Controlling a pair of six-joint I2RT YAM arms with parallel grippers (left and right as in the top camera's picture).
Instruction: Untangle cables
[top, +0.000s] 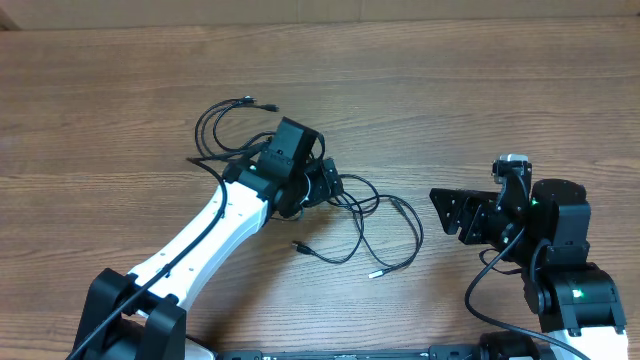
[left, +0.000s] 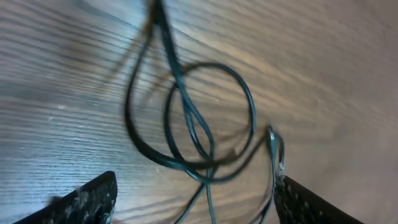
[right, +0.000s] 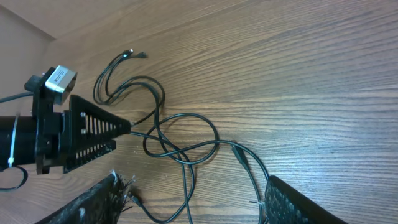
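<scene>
Black cables tangled: hovering over them with left gripper, jaws wide, lining up a strand to pull; parking right gripper clear, jaws wide, empty.

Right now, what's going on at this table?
The left gripper is above the loose bundle of black cables in the middle of the table. Its jaws are wide open with several strands looping on the table below them, and nothing is pinched. The right gripper sits off to the right, jaws open and empty, apart from the cables. The cables lie as overlapping loops, not yet separated.
</scene>
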